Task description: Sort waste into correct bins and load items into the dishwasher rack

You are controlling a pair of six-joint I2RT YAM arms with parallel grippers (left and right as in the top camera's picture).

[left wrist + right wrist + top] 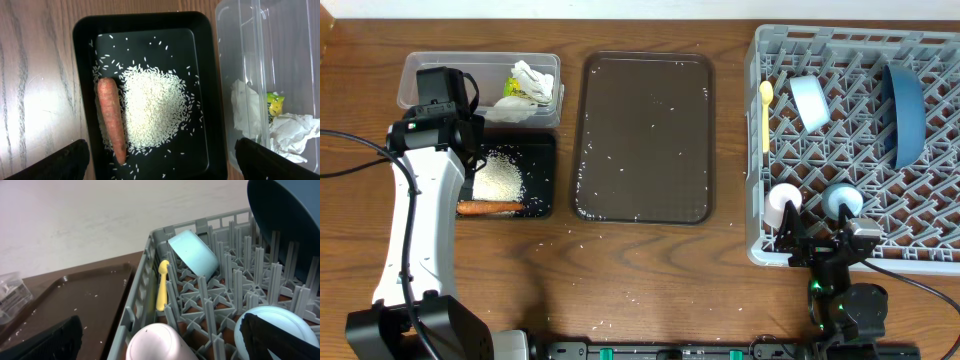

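Observation:
The black tray (84,60) holds a pile of white rice (152,107) and the orange carrot stick (112,117); it also shows in the overhead view (542,170). The clear tub (420,72) holds crumpled tissues (292,131) and the yellow-green wrapper (274,103). My left gripper (160,160) is open and empty above the black tray. The grey rack (756,150) holds the dark blue plate (905,112), light blue bowl (809,100), yellow spoon (765,115), pink-white cup (783,203) and light blue cup (841,200). My right gripper (160,337) is open at the rack's front edge, over the pink-white cup (159,342).
A dark brown serving tray (645,140) with scattered rice grains lies between the bins and the rack. A few grains lie on the wooden table in front of it. The left arm stretches along the table's left side.

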